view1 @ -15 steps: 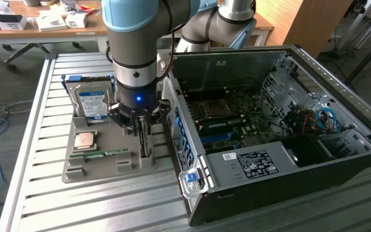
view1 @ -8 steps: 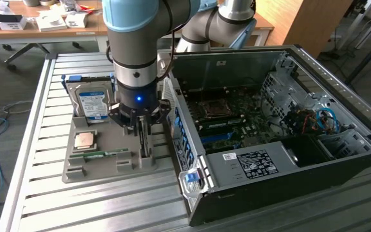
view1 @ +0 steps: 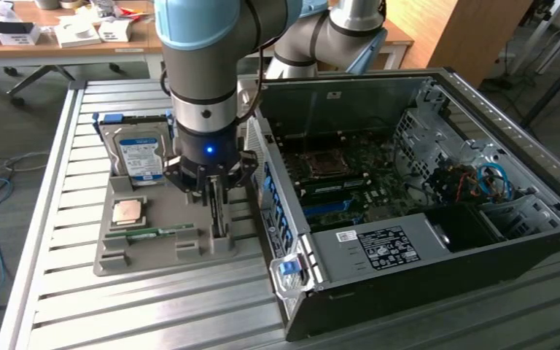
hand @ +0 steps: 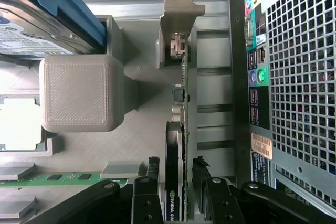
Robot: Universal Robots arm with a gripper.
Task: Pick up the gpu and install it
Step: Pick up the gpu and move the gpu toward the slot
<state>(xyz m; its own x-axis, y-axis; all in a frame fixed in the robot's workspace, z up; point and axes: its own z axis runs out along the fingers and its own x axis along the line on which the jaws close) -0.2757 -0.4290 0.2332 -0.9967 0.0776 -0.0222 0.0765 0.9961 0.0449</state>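
The gpu (view1: 219, 216) is a thin dark card standing on edge in a slot of the grey holder tray (view1: 154, 251), close beside the open computer case (view1: 407, 182). My gripper (view1: 218, 195) points straight down over it. In the wrist view the card (hand: 174, 135) runs away from me along the tray, its metal bracket at the far end. The gripper (hand: 176, 184) straddles the near end, with one black finger just clear of each flat side of the card. The card still sits in its slot.
The tray also holds a silver hard drive (view1: 142, 153) with a blue-white label, a square processor chip (view1: 129, 211) and a slim green memory stick (view1: 154, 233). The case's perforated back panel (hand: 294, 77) stands right next to the card. A cluttered desk (view1: 66, 33) is behind.
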